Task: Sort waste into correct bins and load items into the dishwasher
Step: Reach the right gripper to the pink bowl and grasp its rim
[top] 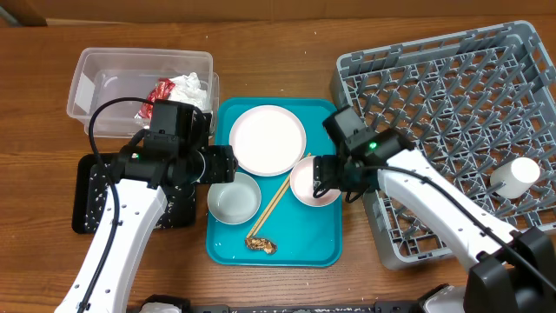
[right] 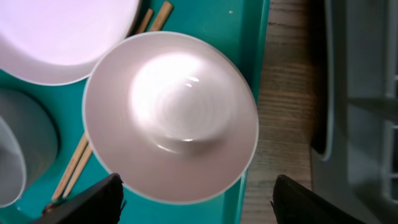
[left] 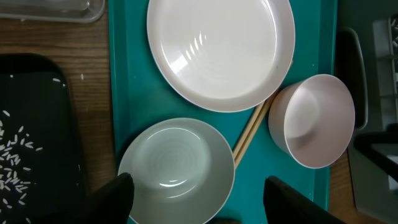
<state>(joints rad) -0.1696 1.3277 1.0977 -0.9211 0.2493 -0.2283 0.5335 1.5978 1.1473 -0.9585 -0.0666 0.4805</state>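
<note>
Two pincers, both over one teal rectangular serving tray (top: 304,248).

Left pincer (left: 196,198): its two dark fingers stand apart and grip nothing. They are above the near rim of one pale white round bowl (left: 177,165), one finger over the bowl's left edge and the other clear of it.

Right pincer (right: 199,198): its two fingers are likewise spread wide and empty. They are either side of the near rim of one pale pink round bowl (right: 171,112), which sits at the tray's right edge.

Between the two bowls lie two thin wooden chopsticks (top: 274,204), side by side and slanted. Behind the bowls is one round white plate (top: 268,139). One small brown food scrap (top: 261,245) lies near the tray's front edge.

Left of the tray, on the wooden counter (top: 278,52), are two bins. One clear rectangular plastic tub (top: 104,74) holds one red shiny snack wrapper (top: 161,91) and one crumpled white paper napkin (top: 193,87). One shallow black rectangular tray (top: 87,196) holds loose white rice grains (left: 15,155).

Right of the tray is one large grey plastic dish rack (top: 434,96), with one small white cup (top: 514,174) lying inside near its right side.
</note>
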